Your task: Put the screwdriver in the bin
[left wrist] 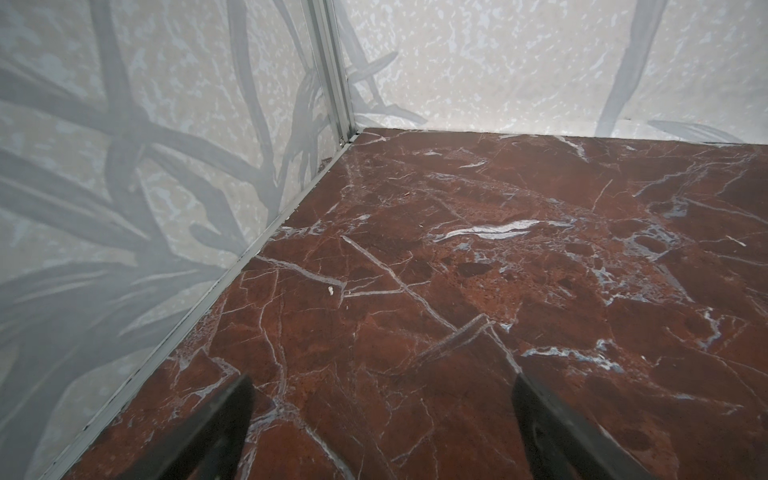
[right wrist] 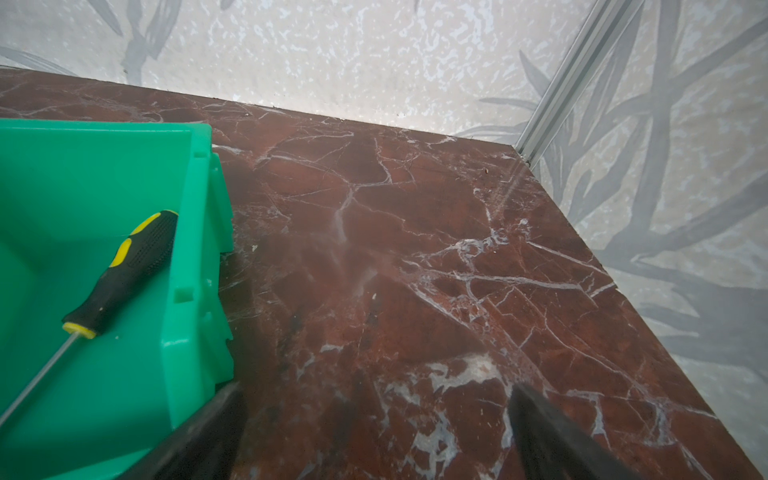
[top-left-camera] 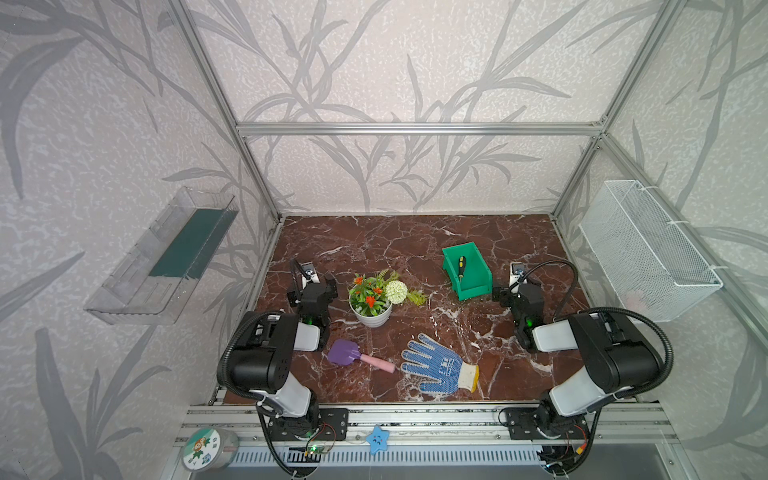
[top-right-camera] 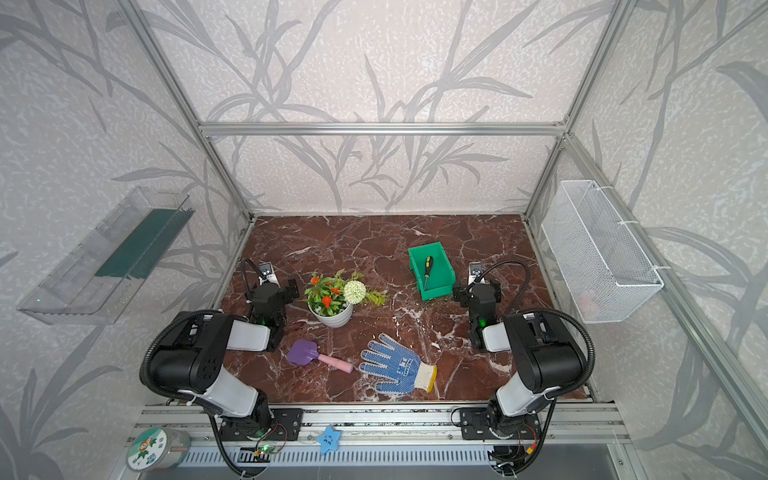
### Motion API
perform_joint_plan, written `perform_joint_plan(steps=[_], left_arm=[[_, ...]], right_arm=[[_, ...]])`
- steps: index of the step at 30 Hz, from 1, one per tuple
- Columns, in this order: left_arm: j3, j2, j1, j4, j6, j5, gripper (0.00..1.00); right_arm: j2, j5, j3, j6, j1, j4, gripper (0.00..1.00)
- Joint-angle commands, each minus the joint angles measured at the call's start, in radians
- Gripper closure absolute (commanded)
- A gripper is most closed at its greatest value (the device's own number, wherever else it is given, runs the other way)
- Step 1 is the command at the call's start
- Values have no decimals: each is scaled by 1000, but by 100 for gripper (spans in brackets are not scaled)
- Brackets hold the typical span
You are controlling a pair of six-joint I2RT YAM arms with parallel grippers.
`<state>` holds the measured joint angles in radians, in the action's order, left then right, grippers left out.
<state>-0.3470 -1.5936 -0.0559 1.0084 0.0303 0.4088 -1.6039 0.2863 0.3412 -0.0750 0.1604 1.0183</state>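
The screwdriver (top-left-camera: 461, 266) (top-right-camera: 427, 268), black handle with yellow accents and a thin metal shaft, lies inside the green bin (top-left-camera: 477, 276) (top-right-camera: 441, 276) at the back right of the marble table. In the right wrist view the screwdriver (right wrist: 124, 270) rests slanted on the floor of the bin (right wrist: 83, 174), handle toward the back. My right gripper (top-left-camera: 515, 291) (right wrist: 374, 395) stands open and empty just right of the bin's front corner. Far to the left, my left gripper (top-left-camera: 313, 289) (left wrist: 382, 386) is open over bare marble, holding nothing.
A white pot of artificial flowers (top-left-camera: 372, 313) stands mid-table. A purple-and-pink toy shovel (top-left-camera: 359, 357) and a blue dotted glove (top-left-camera: 436, 365) lie near the front. A white mesh basket (top-left-camera: 648, 249) hangs on the right wall, a clear tray (top-left-camera: 162, 257) on the left wall.
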Motion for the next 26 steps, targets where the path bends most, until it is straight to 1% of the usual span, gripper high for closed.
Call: perform_joint_plan(steps=[1,26], left_arm=[[-14,8,4,4,14,-7,1],[-14,7,4,5,13,-9,1]], right_arm=[[9,-1,16,12,-2,3,1],[12,-23,18,16,-12,-3,1]])
